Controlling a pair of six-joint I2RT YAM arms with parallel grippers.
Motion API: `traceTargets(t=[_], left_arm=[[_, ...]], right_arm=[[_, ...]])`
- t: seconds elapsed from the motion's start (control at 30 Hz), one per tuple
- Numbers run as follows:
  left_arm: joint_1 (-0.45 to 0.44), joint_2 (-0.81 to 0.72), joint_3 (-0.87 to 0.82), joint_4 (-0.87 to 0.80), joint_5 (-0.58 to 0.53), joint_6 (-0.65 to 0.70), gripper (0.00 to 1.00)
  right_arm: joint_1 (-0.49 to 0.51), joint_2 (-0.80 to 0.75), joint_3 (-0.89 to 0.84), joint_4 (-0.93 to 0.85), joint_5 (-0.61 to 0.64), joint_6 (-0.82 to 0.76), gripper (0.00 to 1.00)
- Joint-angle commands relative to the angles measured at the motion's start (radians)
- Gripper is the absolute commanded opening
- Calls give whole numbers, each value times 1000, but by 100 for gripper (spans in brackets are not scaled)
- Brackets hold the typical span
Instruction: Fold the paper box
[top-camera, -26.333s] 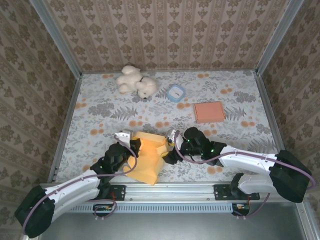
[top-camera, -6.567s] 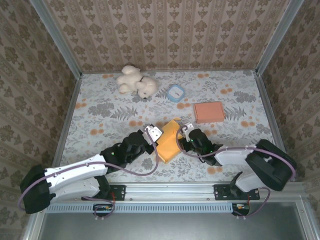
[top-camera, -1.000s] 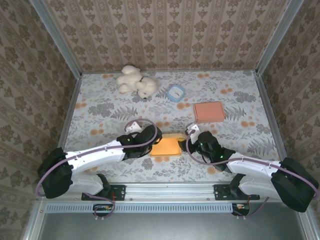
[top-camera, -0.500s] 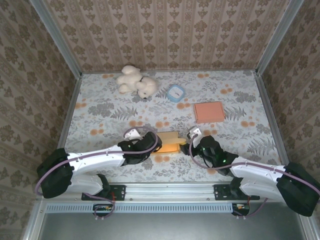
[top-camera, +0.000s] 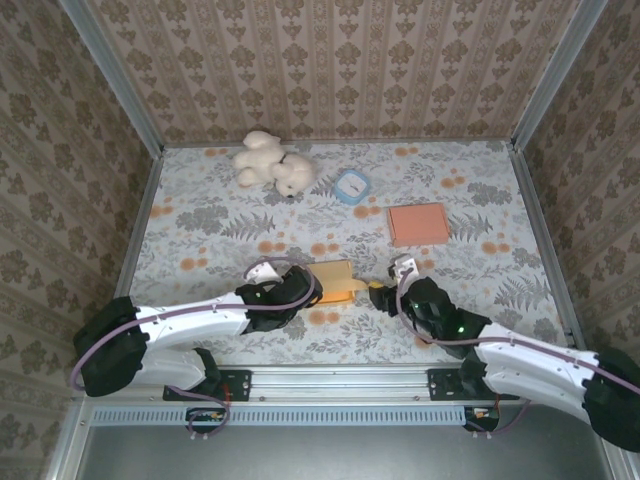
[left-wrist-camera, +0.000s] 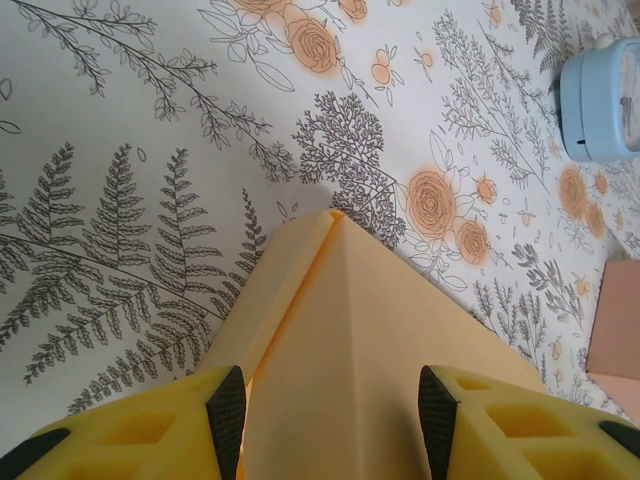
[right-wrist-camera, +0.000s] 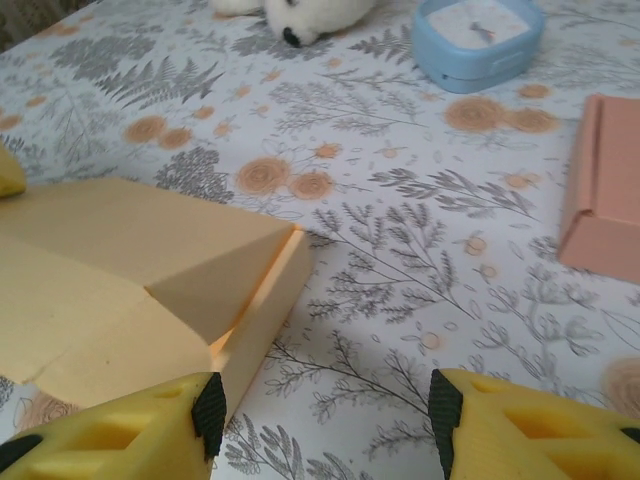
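Observation:
The yellow paper box (top-camera: 335, 279) lies on the floral table in front of both arms, one flap sticking out to the right. In the left wrist view one corner ridge of the box (left-wrist-camera: 345, 330) runs up between my left gripper's (left-wrist-camera: 331, 420) fingers, and the box fills the gap from pad to pad. My left gripper (top-camera: 304, 287) sits at the box's left end. My right gripper (top-camera: 380, 292) stands just right of the box, apart from it. The right wrist view has the box (right-wrist-camera: 150, 270) at the left and bare table between the open jaws of my right gripper (right-wrist-camera: 327, 418).
A flat pink box (top-camera: 418, 223) lies at the back right, a small blue container (top-camera: 352, 186) behind the middle, and a white plush toy (top-camera: 272, 165) at the back left. Metal rails and patterned walls border the table.
The box has shifted slightly away and now looks more compact. My right gripper has drawn back to the right, off the box. My left gripper's jaws have widened round it.

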Motion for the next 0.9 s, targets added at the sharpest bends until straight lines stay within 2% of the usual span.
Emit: traceTargets(t=[0.0, 0.1, 0.2, 0.57, 0.87], left_arm=[[-2, -14, -14, -65, -31, -20, 51], [-1, -16, -17, -71, -32, -19, 51], [-1, -17, -19, -70, -30, -11, 51], [8, -36, -29, -94, -15, 30, 58], [45, -97, -12, -183, 63, 74, 72]], right_arm=[[6, -97, 48, -185, 70, 111, 59], [4, -137, 70, -222, 62, 140, 59], [5, -86, 122, -220, 47, 128, 61], [11, 466, 464, -241, -60, 110, 67], [47, 702, 456, -128, -18, 151, 66]])
